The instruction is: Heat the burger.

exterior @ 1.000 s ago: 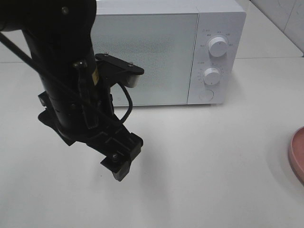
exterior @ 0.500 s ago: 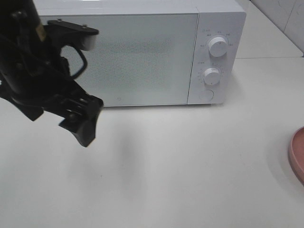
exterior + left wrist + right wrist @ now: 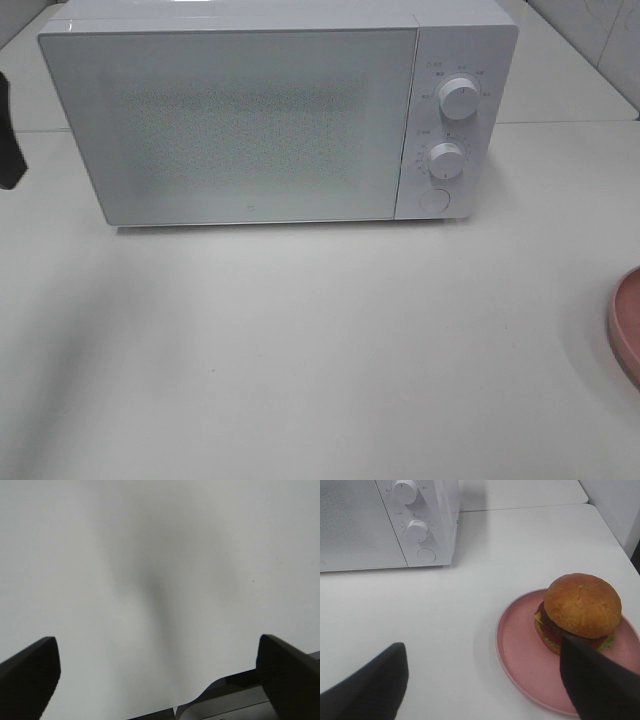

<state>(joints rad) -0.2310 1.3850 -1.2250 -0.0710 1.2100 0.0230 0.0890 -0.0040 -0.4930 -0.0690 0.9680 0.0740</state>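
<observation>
A white table fills the exterior high frame. The closed microwave spans its upper half. At right edge, a pink plate carries the burger, lower right in the right wrist frame. Both grippers, left gripper and right gripper, stand apart, empty.

A plain white counter fills the exterior high view. A white microwave stands directly on it toward the back, door shut, with two round dials and a round button on its right-hand panel. A flat pink round plate lies on the counter well to the right of the microwave; in the high view only its curved rim shows at the right edge. A soft grey shadow falls on the counter's left part.
</observation>
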